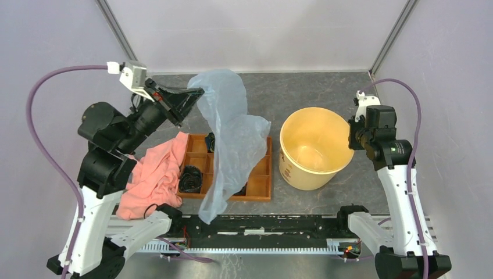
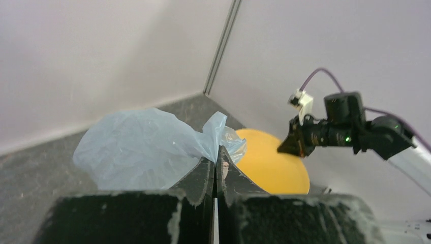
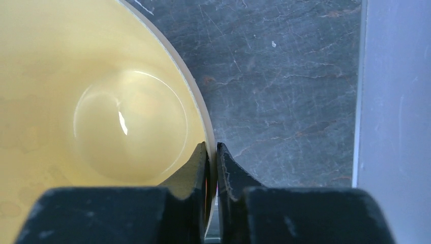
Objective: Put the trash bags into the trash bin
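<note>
My left gripper (image 1: 197, 91) is shut on the pale-blue trash bag (image 1: 232, 133) and holds it high; the bag hangs down over the tray to the table's front edge. In the left wrist view the film (image 2: 142, 147) is pinched between the closed jaws of the left gripper (image 2: 217, 152). The yellow trash bin (image 1: 302, 174) stands upright to the bag's right, empty inside. My right gripper (image 1: 351, 139) is shut on the bin's right rim (image 3: 195, 101), one finger inside and one outside, as the right wrist view (image 3: 212, 150) shows.
An orange-brown compartment tray (image 1: 258, 186) with dark items lies under the bag. A salmon-pink cloth (image 1: 154, 180) lies over the tray's left end. Walls close the back and sides; the right wall (image 3: 396, 101) is near the bin.
</note>
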